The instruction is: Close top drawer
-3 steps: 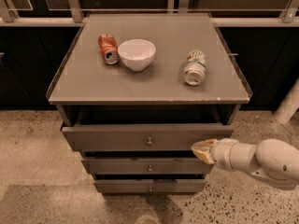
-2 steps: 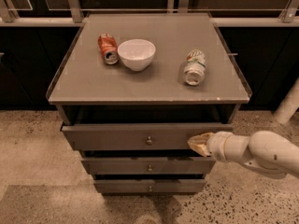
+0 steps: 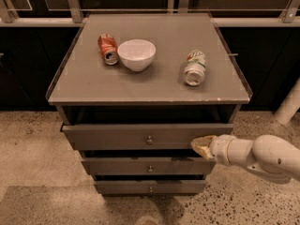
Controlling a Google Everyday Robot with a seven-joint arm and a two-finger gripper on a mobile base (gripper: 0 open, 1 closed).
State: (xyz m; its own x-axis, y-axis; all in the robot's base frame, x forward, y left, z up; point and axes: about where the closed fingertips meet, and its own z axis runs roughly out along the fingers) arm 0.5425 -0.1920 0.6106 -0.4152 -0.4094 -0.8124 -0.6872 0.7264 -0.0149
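The top drawer point(image 3: 117, 136) is the widest grey-brown front under the cabinet top, with a small round knob point(image 3: 149, 139) at its centre. It stands pulled out a little, with a dark gap above it. My gripper point(image 3: 200, 146) comes in from the right on a white arm point(image 3: 262, 156). Its yellowish tip is against the right part of the top drawer's front, right of the knob.
On the cabinet top point(image 3: 154, 81) lie a red can point(image 3: 108, 48) on its side, a white bowl point(image 3: 136, 54) and a green-and-white can point(image 3: 194, 67) on its side. Two narrower drawer fronts point(image 3: 147, 167) sit below. The floor is speckled stone.
My gripper has barely moved along the top drawer's front, still right of the knob. The drawer stands about as far out as before.
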